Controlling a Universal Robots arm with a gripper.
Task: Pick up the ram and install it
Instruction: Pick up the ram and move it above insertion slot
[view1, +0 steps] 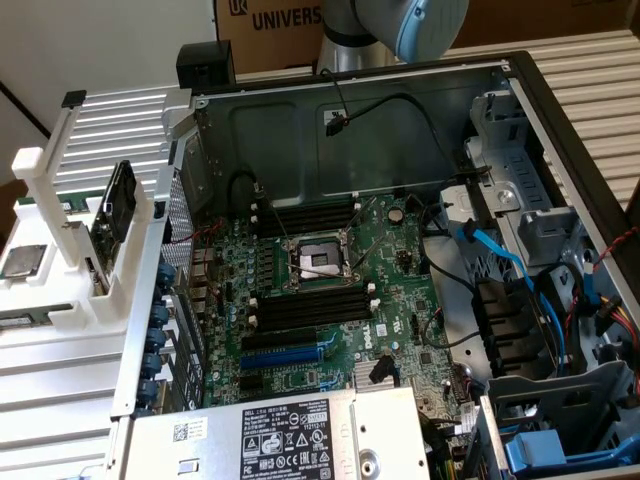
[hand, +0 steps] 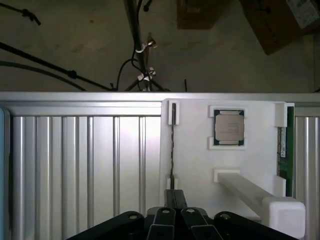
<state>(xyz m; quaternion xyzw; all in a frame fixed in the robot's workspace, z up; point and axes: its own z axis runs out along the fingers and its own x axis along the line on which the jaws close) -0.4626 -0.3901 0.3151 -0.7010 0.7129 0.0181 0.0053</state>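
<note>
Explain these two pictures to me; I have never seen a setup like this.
This is a robot arm with a gripper, working beside an open computer case. The exterior view comes from a camera standing off the arm. It shows the motherboard with its black memory slots inside the case. On that view's left is a white holder carrying the ram, which stands on edge, and a square processor chip. The wrist view comes from a camera on the arm itself, looking past the gripper onto that holder. The gripper is shut and holds nothing. The ram sits in the holder, not in a memory slot.
</note>
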